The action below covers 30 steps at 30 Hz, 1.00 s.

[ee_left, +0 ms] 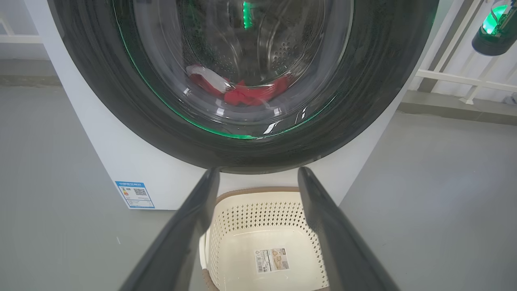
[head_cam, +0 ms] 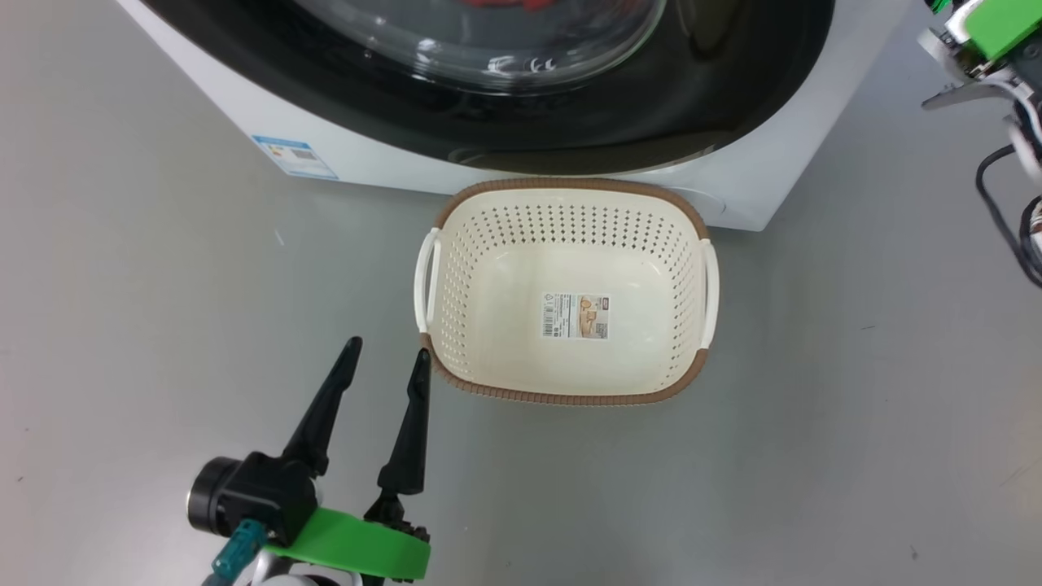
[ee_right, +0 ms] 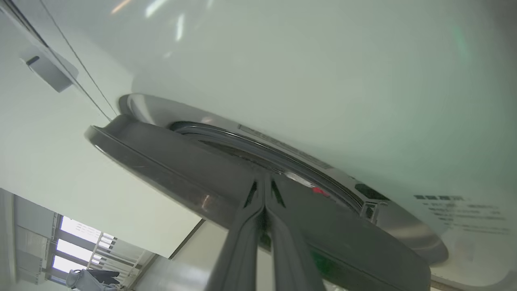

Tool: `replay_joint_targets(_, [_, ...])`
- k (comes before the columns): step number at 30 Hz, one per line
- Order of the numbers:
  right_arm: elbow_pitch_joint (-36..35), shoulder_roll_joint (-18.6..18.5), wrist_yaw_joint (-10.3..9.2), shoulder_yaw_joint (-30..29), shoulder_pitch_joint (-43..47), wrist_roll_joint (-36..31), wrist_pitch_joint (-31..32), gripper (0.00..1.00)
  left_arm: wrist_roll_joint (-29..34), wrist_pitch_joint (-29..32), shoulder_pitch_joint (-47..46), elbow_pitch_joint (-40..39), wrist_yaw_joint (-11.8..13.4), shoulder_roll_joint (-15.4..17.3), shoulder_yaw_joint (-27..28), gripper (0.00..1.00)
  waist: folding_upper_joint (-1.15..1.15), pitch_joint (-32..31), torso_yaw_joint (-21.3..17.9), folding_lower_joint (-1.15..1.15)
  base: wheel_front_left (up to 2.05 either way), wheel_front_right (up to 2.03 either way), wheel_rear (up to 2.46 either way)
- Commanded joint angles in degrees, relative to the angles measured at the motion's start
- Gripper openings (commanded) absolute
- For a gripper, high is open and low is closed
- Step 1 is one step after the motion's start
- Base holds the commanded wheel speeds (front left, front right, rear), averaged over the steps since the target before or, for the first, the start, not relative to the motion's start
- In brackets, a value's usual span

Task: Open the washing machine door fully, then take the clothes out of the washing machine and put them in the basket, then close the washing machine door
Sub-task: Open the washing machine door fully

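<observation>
The washing machine (head_cam: 244, 106) stands at the top of the head view, its door (head_cam: 651, 122) a glossy black ring around a glass window. Behind the glass lie the red and white clothes (ee_left: 246, 95). The cream basket (head_cam: 570, 185) sits on the floor right in front of the machine, with nothing in it but a paper label. My left gripper (head_cam: 387, 352) hovers open just left of the basket's near corner, holding nothing. My right gripper (ee_right: 264, 180) is shut, fingers pressed together, with its tips at the gap between the door's rim (ee_right: 181, 161) and the white front (ee_right: 323, 60).
Grey floor surrounds the machine and basket. A blue label (head_cam: 295, 156) is stuck low on the machine's front. Part of my right arm with green housing and cables (head_cam: 989, 49) shows at the upper right edge. A white railing (ee_left: 456, 74) runs behind the machine's right side.
</observation>
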Motion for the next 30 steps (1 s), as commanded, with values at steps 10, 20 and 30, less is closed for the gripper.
replay_joint_targets(10, [4.48, -0.37, 0.03, -2.74, -4.24, 4.86, 11.48, 0.0, -1.3, -0.52, -1.62, -1.07, 0.55, 0.68, 0.61, 1.0, 0.0, 1.22, 1.65, 0.0, 0.0, 0.0, 0.0])
replay_joint_targets(20, [7.47, 0.29, 0.03, -3.38, -5.38, 4.27, 16.22, 0.0, -1.92, -0.52, -1.68, -1.18, 0.84, 0.68, -0.46, 1.0, 0.0, 1.69, 2.42, 0.0, 0.0, 0.0, 0.0])
replay_joint_targets(30, [5.1, 1.52, 0.03, -4.01, -1.72, 4.36, 20.29, 0.0, -1.66, -0.52, -1.02, -0.86, 0.87, 0.68, -0.27, 1.0, 0.0, -0.07, 1.66, 0.0, 0.0, 0.0, 0.0])
